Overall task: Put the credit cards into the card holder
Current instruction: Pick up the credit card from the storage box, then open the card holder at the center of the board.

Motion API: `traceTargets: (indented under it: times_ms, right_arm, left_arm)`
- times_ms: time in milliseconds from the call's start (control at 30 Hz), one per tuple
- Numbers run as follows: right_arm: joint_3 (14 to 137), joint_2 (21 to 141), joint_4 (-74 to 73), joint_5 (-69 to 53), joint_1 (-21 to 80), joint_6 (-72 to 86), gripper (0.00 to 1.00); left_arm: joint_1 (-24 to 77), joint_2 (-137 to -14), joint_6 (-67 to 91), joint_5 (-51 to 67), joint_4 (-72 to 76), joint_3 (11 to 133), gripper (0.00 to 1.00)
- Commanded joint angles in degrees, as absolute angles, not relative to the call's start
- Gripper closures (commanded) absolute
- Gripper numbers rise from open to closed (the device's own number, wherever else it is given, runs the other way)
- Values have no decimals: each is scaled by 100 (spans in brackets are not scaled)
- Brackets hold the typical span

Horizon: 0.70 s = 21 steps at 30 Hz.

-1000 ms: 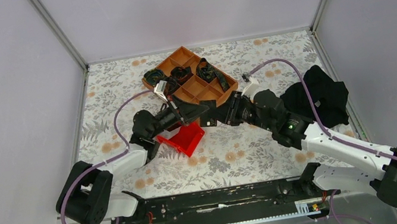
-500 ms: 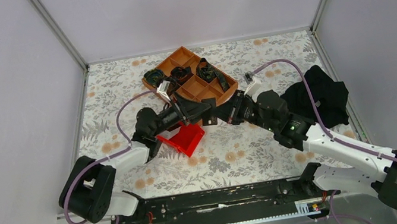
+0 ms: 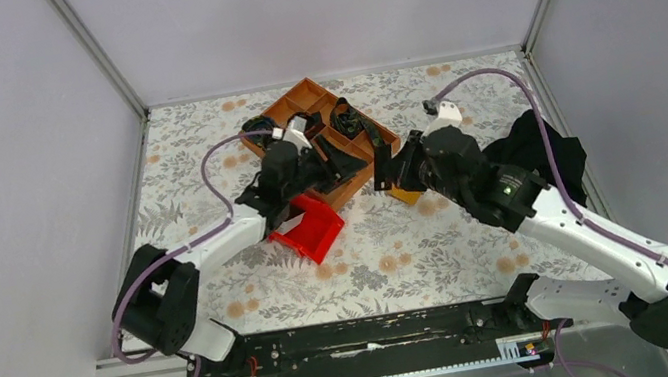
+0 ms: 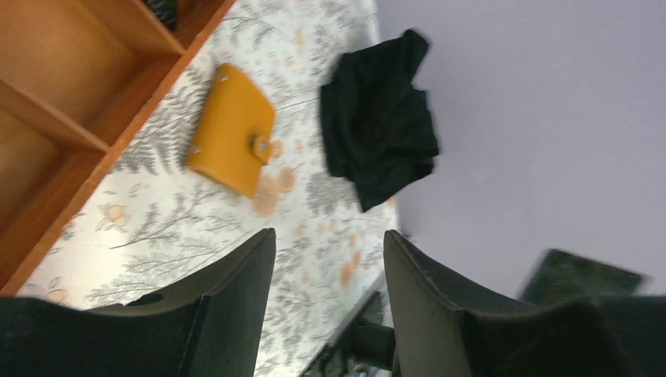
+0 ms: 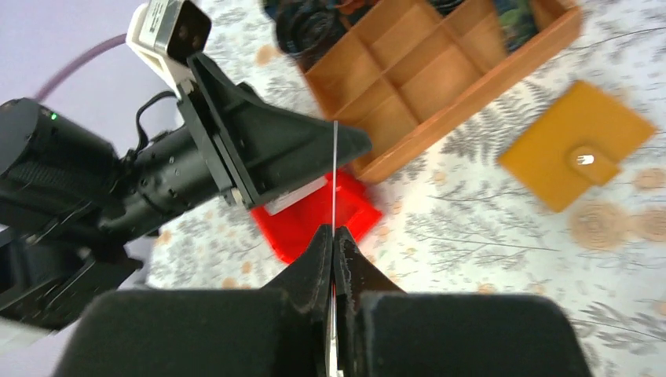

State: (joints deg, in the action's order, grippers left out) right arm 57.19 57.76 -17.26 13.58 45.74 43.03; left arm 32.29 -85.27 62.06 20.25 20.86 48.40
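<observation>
A thin black credit card (image 5: 334,173) stands edge-on between the fingers of my right gripper (image 5: 334,229), which is shut on it. In the top view my right gripper (image 3: 388,172) hangs just left of the card holder (image 3: 404,195). The card holder (image 5: 577,145) is a closed tan-orange wallet with a snap tab, lying flat on the flowered table beside the tray. My left gripper (image 4: 328,233) is open and empty; the card holder (image 4: 232,129) lies well beyond its tips. From above, the left gripper (image 3: 340,155) is over the tray's near side.
An orange-brown compartment tray (image 3: 303,83) holding dark items sits at the back centre. A red bin (image 3: 308,228) lies in front of it under the left arm. A black cloth (image 3: 538,156) lies at the right. Grey walls enclose the table.
The two grippers met over the tray's near edge. My left gripper opened and drew back toward the tray. My right gripper shut on the card and pulled away to the right.
</observation>
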Motion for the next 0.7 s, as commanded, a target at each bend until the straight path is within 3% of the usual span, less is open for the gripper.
traceTargets:
  times_ms: [0, 667]
  right_arm:
    - [6547, 6460, -3135, 2350, 4539, 3834, 100]
    - [7868, 8998, -3684, 1635, 3258, 3162, 100]
  left_arm:
    - [3603, -8967, 5100, 1056, 500, 5409, 41]
    - [4290, -10694, 3823, -422, -656, 6641, 52]
